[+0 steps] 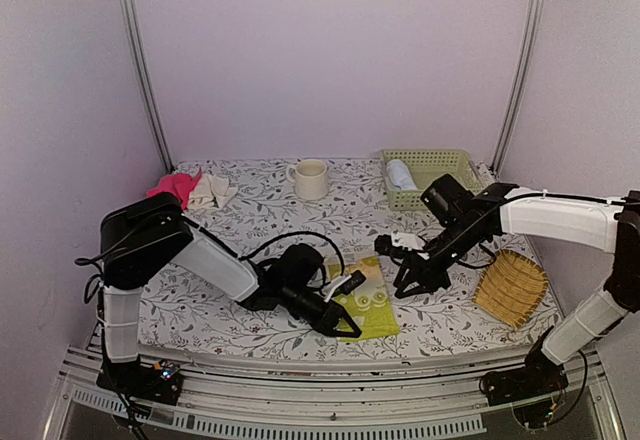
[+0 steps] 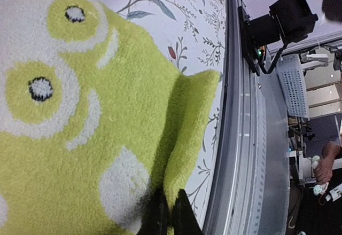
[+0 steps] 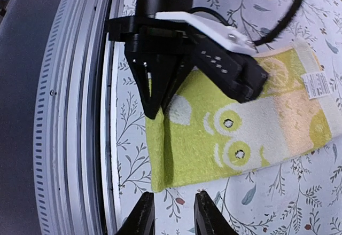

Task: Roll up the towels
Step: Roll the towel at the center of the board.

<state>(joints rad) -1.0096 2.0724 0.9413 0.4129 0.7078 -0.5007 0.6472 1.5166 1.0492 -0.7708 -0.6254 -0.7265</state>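
The yellow-green and cream patterned towel (image 1: 375,305) lies flat near the table's front edge, with its near edge lifted into a fold. It also shows in the left wrist view (image 2: 107,112) and the right wrist view (image 3: 230,133). My left gripper (image 1: 350,328) is shut on that folded near edge (image 2: 168,216). It shows in the right wrist view (image 3: 156,104) too. My right gripper (image 1: 408,285) is open and empty, hovering just off the towel's right near corner (image 3: 175,216). The pale blue towel (image 1: 402,174) sits rolled in the green basket (image 1: 450,155).
A cream mug (image 1: 311,178) stands at the back centre. Pink (image 1: 175,185) and cream (image 1: 212,191) cloths lie at the back left. A yellow bamboo tray (image 1: 512,285) lies at the right. The metal front rail (image 2: 240,155) runs close to the towel.
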